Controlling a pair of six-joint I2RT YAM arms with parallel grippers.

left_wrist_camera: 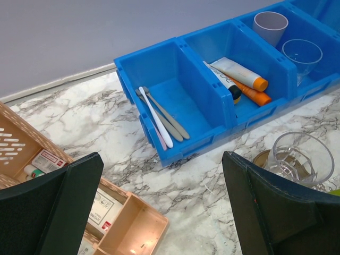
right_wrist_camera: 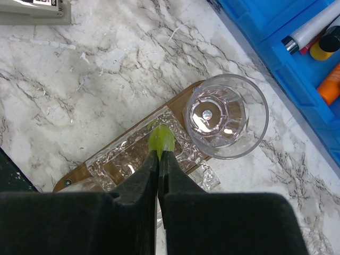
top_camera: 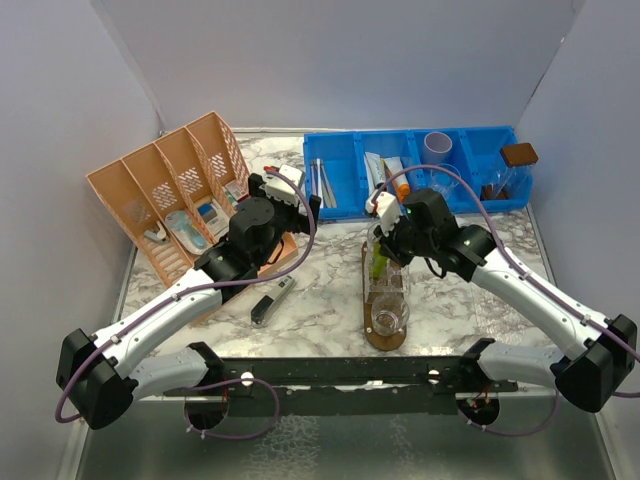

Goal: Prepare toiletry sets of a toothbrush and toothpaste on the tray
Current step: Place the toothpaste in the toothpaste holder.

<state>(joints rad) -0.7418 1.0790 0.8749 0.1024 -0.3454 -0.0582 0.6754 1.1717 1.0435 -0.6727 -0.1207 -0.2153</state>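
From above, we see the tray (top_camera: pixel 385 338) lying lengthwise between the two arms, with clear tumblers (top_camera: pixel 388 316) on it. The right gripper (top_camera: pixel 385 248) hangs over the tray's far half with a lime green tube (top_camera: pixel 378 264) dangling from it. We take this for the toothpaste, brought here to go into a tumbler. The left gripper (top_camera: pixel 300 200) sits between the orange basket (top_camera: pixel 170 200) and the blue bin (top_camera: pixel 345 185), placed, we judge, to reach the bin's left end.

In the left wrist view, the left fingers (left_wrist_camera: pixel 58 212) stand wide apart with nothing between them. They are aimed at the bin's end compartment, where the toothbrushes (left_wrist_camera: pixel 159 117) lie side by side. The neighbouring compartment holds spare tubes (left_wrist_camera: pixel 239 79).

In the right wrist view, the right gripper (right_wrist_camera: pixel 159 155) is pressed together on the flat crimped end of the lime green tube (right_wrist_camera: pixel 161 139), so the tube hangs straight down and can go in nose first. An empty tumbler (right_wrist_camera: pixel 226 116) stands upright on the tray (right_wrist_camera: pixel 79 172) at the end nearest the bin. The tube hangs just beside it, over a textured clear piece (right_wrist_camera: pixel 122 162) whose shape we cannot tell. We judge the tube is not yet inside any tumbler, and no toothbrush has joined it
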